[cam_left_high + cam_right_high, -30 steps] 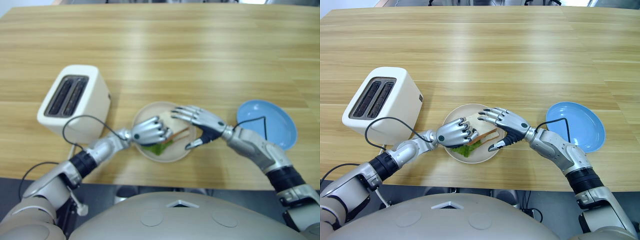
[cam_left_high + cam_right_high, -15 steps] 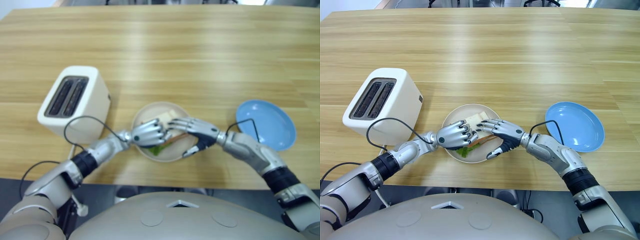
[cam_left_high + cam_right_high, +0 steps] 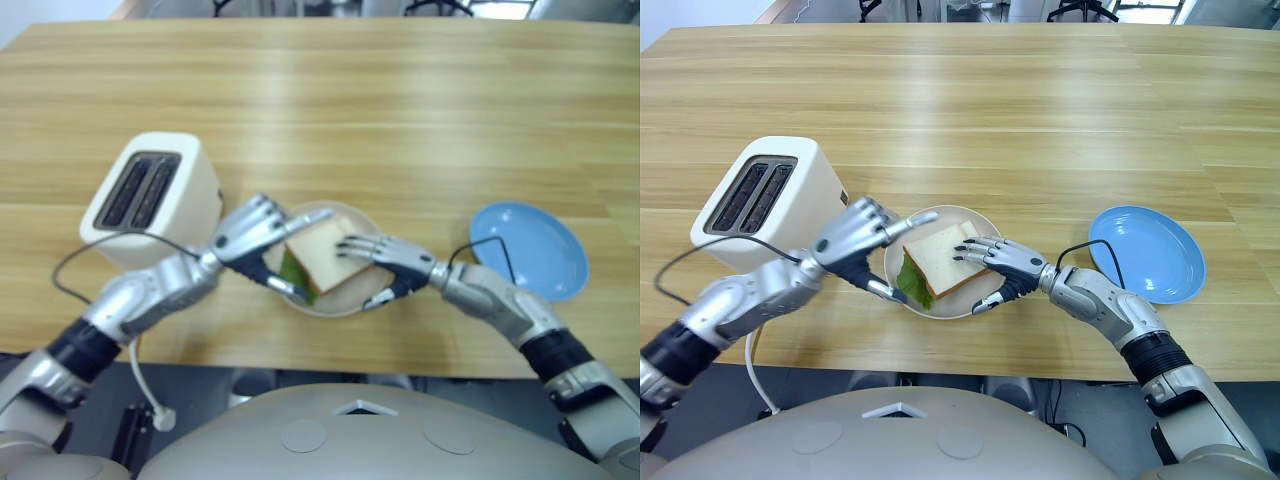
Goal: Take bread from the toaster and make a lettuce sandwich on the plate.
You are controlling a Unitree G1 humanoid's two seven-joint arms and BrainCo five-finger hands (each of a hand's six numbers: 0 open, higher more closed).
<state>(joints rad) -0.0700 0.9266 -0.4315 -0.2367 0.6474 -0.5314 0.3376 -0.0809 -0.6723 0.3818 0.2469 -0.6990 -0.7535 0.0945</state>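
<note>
A sandwich lies on the beige plate (image 3: 975,225): a white bread slice (image 3: 940,260) on top, green lettuce (image 3: 911,281) sticking out at its left edge. My right hand (image 3: 1000,268) rests flat with spread fingers on the bread's right edge. My left hand (image 3: 855,243) hovers open with its fingers over the plate's left part, spread, holding nothing. The white toaster (image 3: 768,211) stands to the left, both slots empty.
A blue plate (image 3: 1148,253) sits empty at the right, with a black cable from my right forearm crossing its left rim. The toaster's cord (image 3: 755,365) runs off the table's front edge. Bare wooden table (image 3: 990,110) lies beyond.
My left hand has opened and lifted and turned, uncovering the bread and lettuce. My right hand stays on the bread's right edge.
</note>
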